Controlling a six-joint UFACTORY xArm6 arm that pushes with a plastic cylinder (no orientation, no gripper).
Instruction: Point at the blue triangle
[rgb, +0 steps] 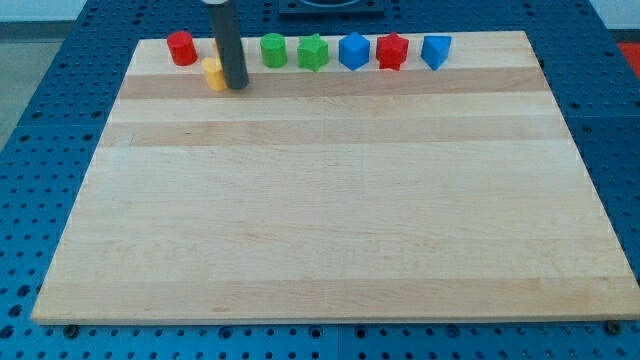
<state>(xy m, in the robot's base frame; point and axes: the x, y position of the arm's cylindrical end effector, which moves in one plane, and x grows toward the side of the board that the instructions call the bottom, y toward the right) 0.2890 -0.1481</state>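
Note:
The blue triangle (435, 50) lies at the right end of a row of blocks along the board's top edge. My tip (236, 85) is far to its left, right beside a yellow block (214, 73) and touching or nearly touching its right side. The rod hides part of what is behind it. Between the tip and the triangle lie a green cylinder (273, 49), a green star (313, 52), a blue block (353, 51) and a red star (392, 51).
A red cylinder (181, 48) lies at the row's left end. The wooden board (330, 200) sits on a blue perforated table (40, 150).

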